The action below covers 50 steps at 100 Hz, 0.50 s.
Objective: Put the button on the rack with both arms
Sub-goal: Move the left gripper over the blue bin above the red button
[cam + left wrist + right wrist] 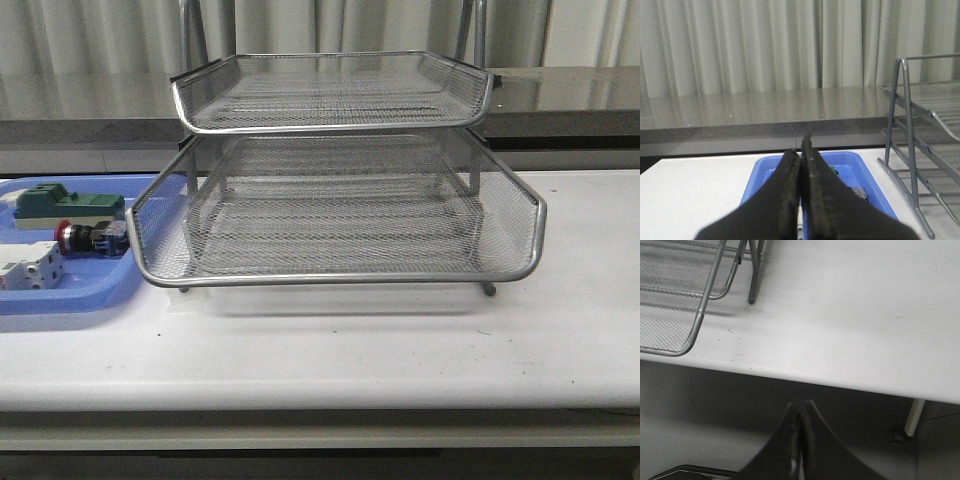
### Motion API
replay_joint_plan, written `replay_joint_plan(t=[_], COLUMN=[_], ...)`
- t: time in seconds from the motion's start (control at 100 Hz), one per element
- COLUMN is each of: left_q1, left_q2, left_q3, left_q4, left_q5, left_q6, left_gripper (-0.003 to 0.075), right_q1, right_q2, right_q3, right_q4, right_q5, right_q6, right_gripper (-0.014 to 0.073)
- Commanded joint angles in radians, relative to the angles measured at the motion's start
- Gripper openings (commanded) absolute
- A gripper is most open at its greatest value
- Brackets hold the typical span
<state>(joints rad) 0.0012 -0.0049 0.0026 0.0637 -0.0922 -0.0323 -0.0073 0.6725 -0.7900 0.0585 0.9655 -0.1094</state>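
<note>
Button [88, 238]: red mushroom cap, silver collar, black-and-blue body, lying on its side in the blue tray [60, 298], between green block [62, 203] at 12 o'clock and white breaker [30, 267] at 7 o'clock. Rack [340, 262] stands at its 3 o'clock. Left gripper [801, 150]: fingers pressed together, empty, above the tray. Right gripper [801, 412]: closed, empty, off the table [850, 320] edge, well apart.

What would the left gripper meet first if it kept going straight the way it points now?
Most likely the grey ledge before the curtain: the left gripper, jaws shut, points forward over the blue plastic tray in the left wrist view. It would pass above the tray's far rim; depth is unclear.
</note>
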Motion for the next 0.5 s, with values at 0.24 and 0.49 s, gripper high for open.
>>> replay_joint_plan(t=[0.24, 0.49], left_q1=[0.004, 0.004], left_q2=[0.01, 0.249], left_q3=[-0.137, -0.441], left_q4=[-0.158, -0.158], left_q5=[0.115, 0.38], left_q6=[-0.008, -0.008], left_gripper=[-0.002, -0.002], right_q1=[-0.008, -0.008], right_q2=[-0.003, -0.003], right_q3=[-0.034, -0.034], right_q4=[-0.002, -0.002], right_q5=[-0.054, -0.054], right_q6=[0.002, 0.002], right_gripper=[-0.0071, -0.0071])
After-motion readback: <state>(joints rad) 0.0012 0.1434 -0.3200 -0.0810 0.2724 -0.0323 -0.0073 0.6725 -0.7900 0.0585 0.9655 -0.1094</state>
